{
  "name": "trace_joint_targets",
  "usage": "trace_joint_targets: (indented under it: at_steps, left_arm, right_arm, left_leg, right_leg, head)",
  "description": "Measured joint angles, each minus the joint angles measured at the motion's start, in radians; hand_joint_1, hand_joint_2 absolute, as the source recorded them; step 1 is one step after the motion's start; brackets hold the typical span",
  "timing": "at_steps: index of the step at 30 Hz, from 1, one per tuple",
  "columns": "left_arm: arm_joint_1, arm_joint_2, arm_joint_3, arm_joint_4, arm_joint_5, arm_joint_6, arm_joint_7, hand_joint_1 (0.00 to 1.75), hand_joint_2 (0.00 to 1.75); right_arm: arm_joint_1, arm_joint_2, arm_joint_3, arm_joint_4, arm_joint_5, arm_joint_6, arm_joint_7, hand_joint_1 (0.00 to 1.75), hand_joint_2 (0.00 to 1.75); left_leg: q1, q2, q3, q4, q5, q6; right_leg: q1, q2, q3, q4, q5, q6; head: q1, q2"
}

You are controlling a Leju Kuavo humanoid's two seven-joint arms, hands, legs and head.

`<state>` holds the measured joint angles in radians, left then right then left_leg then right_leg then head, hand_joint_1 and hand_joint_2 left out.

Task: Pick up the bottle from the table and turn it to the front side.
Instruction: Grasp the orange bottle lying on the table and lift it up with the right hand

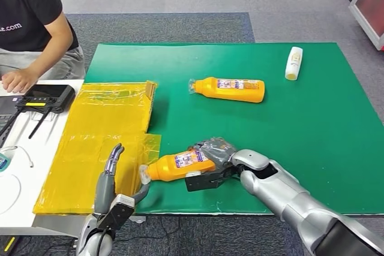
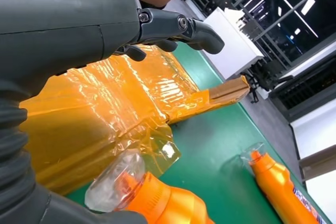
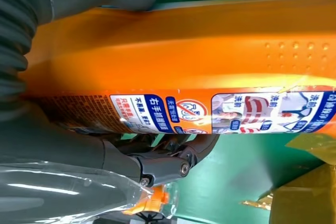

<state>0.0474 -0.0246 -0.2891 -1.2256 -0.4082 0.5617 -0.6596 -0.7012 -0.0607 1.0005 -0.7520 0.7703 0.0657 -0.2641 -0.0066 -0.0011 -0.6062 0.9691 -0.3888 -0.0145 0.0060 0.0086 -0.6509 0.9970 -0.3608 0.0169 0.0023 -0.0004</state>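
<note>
Two orange bottles lie on the green table [image 1: 317,118]: one rests on its side well out toward the middle [image 1: 230,90], and the nearer bottle [image 1: 179,165] lies at the table's front edge, its clear-wrapped cap pointing toward the yellow plastic sheet [image 1: 99,142]. The right hand [image 1: 213,166] has its fingers wrapped round the base end of this nearer bottle, thumb on one side and darker fingers on the other, as the right wrist view shows with the printed label facing the camera. The left hand [image 1: 113,190] hovers just beside the cap end, fingers spread and holding nothing. A small white bottle [image 1: 294,63] lies far off near the table's back edge, and a person [image 1: 32,22] sits at the left with a hand by a black device [image 1: 45,96]. By my reading the grasp is made and the lift is about to start; whether the bottle has left the mat I cannot tell. Next the right hand needs to raise it clear and roll it about its long axis so the front label faces outward, perhaps with the left hand steadying the cap.
</note>
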Motion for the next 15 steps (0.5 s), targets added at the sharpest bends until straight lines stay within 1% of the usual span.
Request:
trace_joint_targets:
  at_steps: [6, 9, 12, 15]
  left_arm:
    - [0.001, 0.004, 0.001, 0.001, 0.000, 0.001, 0.000, 0.00, 1.75]
    - [0.002, 0.005, 0.004, 0.001, 0.000, 0.004, 0.000, 0.00, 1.75]
    - [0.006, 0.005, 0.013, -0.001, 0.002, 0.013, -0.004, 0.00, 1.75]
    - [0.012, 0.003, 0.026, -0.012, 0.014, 0.025, -0.018, 0.00, 1.75]
  right_arm:
    - [0.010, 0.000, 0.002, 0.005, -0.029, -0.051, -0.005, 1.75, 1.75]
    - [0.029, 0.000, -0.010, 0.004, -0.050, -0.094, -0.012, 1.75, 1.75]
    - [0.067, 0.000, -0.041, -0.013, -0.079, -0.155, -0.033, 1.75, 1.75]
    - [0.139, 0.007, -0.103, -0.062, -0.135, -0.236, -0.077, 1.75, 1.75]
  left_leg:
    - [0.000, 0.000, 0.000, 0.000, 0.000, 0.000]
    - [0.000, 0.000, 0.000, 0.000, -0.001, 0.000]
    - [0.000, 0.000, 0.000, 0.000, -0.001, 0.000]
    - [0.000, 0.000, -0.001, 0.000, -0.001, 0.000]
  right_leg:
    - [0.000, 0.000, 0.000, 0.000, 0.000, 0.000]
    - [0.000, 0.000, 0.000, 0.000, 0.000, 0.000]
    - [0.000, 0.000, 0.000, 0.000, 0.000, 0.000]
    - [0.000, 0.000, 0.000, 0.000, 0.000, 0.000]
  head:
    - [0.000, 0.000]
    - [0.000, 0.000]
    - [0.000, 0.000]
    - [0.000, 0.000]
